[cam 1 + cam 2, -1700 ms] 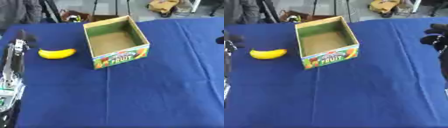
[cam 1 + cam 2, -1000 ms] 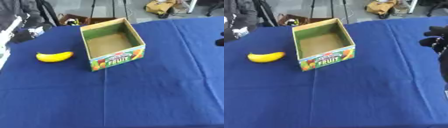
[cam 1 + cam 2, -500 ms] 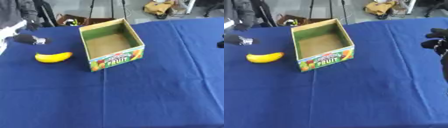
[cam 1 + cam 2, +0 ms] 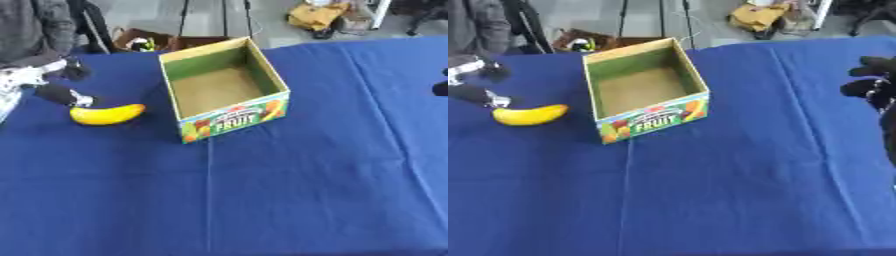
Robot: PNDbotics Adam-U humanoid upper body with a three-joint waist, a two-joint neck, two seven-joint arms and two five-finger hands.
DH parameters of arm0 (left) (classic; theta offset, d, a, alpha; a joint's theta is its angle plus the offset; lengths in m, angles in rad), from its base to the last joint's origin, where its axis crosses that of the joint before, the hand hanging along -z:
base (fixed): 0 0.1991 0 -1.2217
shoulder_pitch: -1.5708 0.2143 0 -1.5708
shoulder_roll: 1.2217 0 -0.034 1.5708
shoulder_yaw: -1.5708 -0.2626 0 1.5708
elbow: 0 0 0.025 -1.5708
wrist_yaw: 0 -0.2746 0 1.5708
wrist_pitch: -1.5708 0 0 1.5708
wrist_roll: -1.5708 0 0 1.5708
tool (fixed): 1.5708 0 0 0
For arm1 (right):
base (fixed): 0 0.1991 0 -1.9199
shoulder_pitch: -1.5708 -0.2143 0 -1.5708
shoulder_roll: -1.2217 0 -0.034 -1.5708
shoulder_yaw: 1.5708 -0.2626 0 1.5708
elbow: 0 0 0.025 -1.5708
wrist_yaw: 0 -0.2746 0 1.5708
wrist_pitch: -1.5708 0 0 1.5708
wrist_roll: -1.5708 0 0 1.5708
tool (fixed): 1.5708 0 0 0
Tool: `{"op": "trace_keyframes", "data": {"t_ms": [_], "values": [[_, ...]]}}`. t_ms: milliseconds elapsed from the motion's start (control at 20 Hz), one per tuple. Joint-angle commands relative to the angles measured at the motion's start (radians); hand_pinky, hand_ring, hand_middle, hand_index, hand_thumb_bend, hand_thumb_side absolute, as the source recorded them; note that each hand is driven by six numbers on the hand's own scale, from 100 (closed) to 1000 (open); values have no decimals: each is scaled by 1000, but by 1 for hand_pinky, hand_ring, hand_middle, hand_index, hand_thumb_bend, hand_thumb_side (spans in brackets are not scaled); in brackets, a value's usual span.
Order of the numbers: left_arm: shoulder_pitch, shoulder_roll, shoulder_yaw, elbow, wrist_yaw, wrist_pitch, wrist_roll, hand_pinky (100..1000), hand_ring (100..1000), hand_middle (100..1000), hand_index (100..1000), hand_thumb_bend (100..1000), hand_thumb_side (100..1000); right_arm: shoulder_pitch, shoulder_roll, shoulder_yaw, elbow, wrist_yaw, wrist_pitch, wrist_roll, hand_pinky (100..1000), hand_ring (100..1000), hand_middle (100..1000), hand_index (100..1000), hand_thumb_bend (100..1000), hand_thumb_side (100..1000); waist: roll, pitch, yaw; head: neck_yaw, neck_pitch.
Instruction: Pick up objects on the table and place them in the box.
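Covering the whole table, the blue cloth [image 4: 289,190] carries only two task things: the open cardboard box [image 4: 226,90] printed FRUIT, standing upright and empty toward the far middle, and the banana [image 4: 107,114] lying flat on the cloth near the box's left side, apart from it

Your left hand [image 4: 54,89] has come in from the left edge since a moment ago, when it showed only as a dark shape farther up and away from the fruit; now its dark fingers [image 4: 58,95] sit just beside the banana's far left end, spread apart with a gap between them and nothing held. Whether a fingertip already touches the peel you cannot tell from these views

That puts the reach nearly done and the grasp not yet made, so you likely need to settle lower over the banana's middle before curling round it

Your right hand [image 4: 870,82] waits at the right edge, well apart from the box; its fingers are spread wide, holding nothing
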Motion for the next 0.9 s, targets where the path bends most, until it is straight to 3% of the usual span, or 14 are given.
{"op": "trace_keyframes", "data": {"t_ms": [50,450,650,900], "values": [[-25,0,40,2,-56,-17,-53,888,782,708,843,680,437,-11,-15,-3,-9,-2,-1,2,684,598,632,759,100,897,-5,-16,1,-3,-7],[-38,-50,68,25,-200,-53,-62,893,782,706,843,654,428,-12,-12,-2,-7,-2,-1,5,684,598,632,760,100,898,-8,-15,2,-3,-8],[-47,-107,138,52,-484,-134,-20,897,787,711,848,653,421,-10,-11,-4,-7,-2,-2,3,684,598,632,760,100,898,-10,-14,3,-4,-9],[-51,-129,177,107,-598,-201,25,899,792,715,852,672,425,-9,-10,-5,-7,-3,-2,3,684,598,632,760,100,898,-11,-13,2,-4,-10]]}}
